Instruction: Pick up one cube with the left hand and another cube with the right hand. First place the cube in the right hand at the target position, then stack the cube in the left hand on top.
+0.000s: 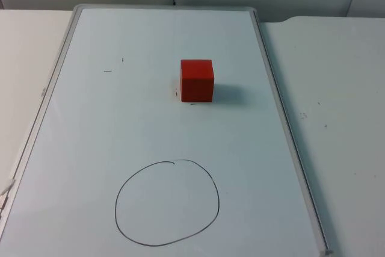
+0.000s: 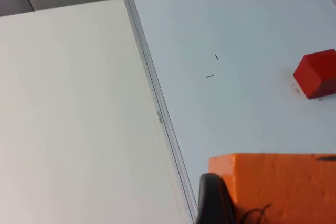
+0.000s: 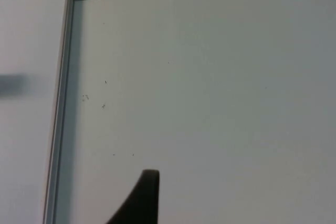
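Left gripper: closed on an orange cube, held above the whiteboard's left edge, over the frame.
Right gripper: over bare table beside the board; cannot tell whether open or closed; nothing seen in it.
Red cube: resting on the board, well apart from the drawn circle.
Circle: nothing inside yet.
Risk: right arm apparently without a cube, so the stacking order could break.
Risk: orange cube seemingly held near one end, so it might tilt or slip on release.

red cube upright, orange cube
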